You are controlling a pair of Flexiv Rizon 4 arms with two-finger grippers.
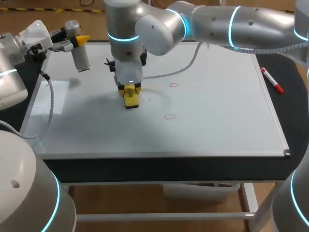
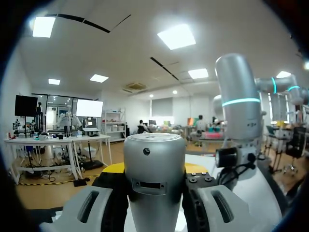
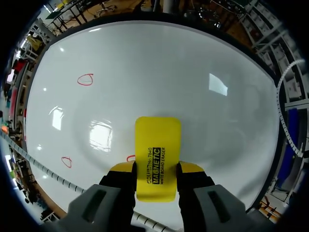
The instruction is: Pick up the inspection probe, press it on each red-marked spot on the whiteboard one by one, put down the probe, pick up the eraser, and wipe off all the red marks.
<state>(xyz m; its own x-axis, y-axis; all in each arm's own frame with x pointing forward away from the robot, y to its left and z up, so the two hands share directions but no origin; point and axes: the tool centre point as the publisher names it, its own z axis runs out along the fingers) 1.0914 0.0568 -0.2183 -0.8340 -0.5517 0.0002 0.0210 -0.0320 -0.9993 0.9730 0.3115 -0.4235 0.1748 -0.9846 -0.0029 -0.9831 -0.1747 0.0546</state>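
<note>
Two grippers hold tools over the large white rectangular whiteboard (image 1: 217, 106) on the dark tabletop (image 1: 294, 111). At the board's far left corner the left gripper (image 1: 77, 41) is clamped on the silver cylindrical inspection probe (image 1: 80, 57), raised off the surface. The right gripper (image 3: 157, 169) is clamped on the yellow block eraser (image 3: 158, 140), which lies flat on the board with one of three small red outline marks (image 3: 85, 79) at its edge.

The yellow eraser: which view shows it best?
The right wrist view: the eraser shows its face close up, held between the right hand's fingers. The head view shows only its end below that hand. The left wrist view shows the probe, not it.
</note>
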